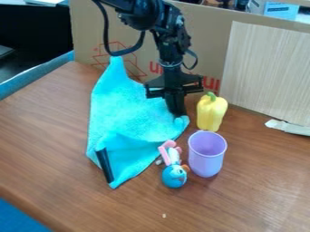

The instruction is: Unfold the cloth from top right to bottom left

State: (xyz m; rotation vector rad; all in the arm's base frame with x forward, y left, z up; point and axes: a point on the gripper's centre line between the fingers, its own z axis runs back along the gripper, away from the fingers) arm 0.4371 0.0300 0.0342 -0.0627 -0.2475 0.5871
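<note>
Camera view: the end effector (178,113) points down at the cloth (130,111).

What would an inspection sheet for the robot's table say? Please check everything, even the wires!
Surface: brown wood-look table, a small pale speck near the front.
Job's things: blue cloth, rumpled, with a black strip at its lower left.
Clutter: yellow pepper behind an upright purple cup; blue toy beside the cup; pale strip at the right.
Gripper: black gripper, pointing down at the cloth's right side.
Cables: black cable looping beside the arm.
Surroundings: cardboard and a pale board behind.
</note>
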